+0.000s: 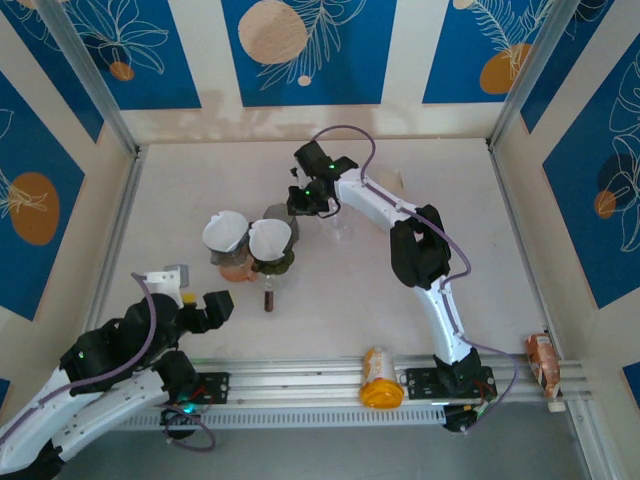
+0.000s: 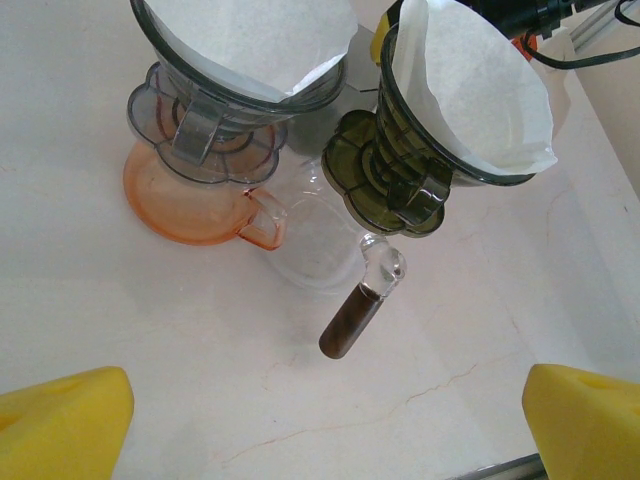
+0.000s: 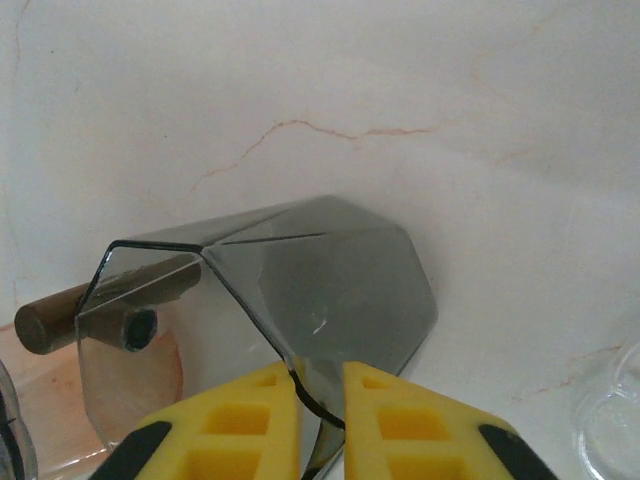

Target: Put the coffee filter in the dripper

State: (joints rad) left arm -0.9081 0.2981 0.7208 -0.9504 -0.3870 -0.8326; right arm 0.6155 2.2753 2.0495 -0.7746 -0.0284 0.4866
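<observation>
Right end effector (image 3: 320, 375) pinches half-hidden smoky vessel (image 3: 320, 290).

Grey dripper (image 2: 200, 130) beside green dripper (image 2: 395, 170)

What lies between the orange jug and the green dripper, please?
A clear glass jug with a brown handle lies between them, as shown in the left wrist view.

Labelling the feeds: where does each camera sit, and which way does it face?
Top external: above and behind the arm bases, looking down at the table; left arm and right arm show.
Left wrist: low, facing the grey dripper and olive-green dripper, both holding filters; its yellow fingers at the bottom corners.
Right wrist: near the table; its fingers pinch a smoky grey plastic piece.
Shared: the brown handle, in all three.
</observation>
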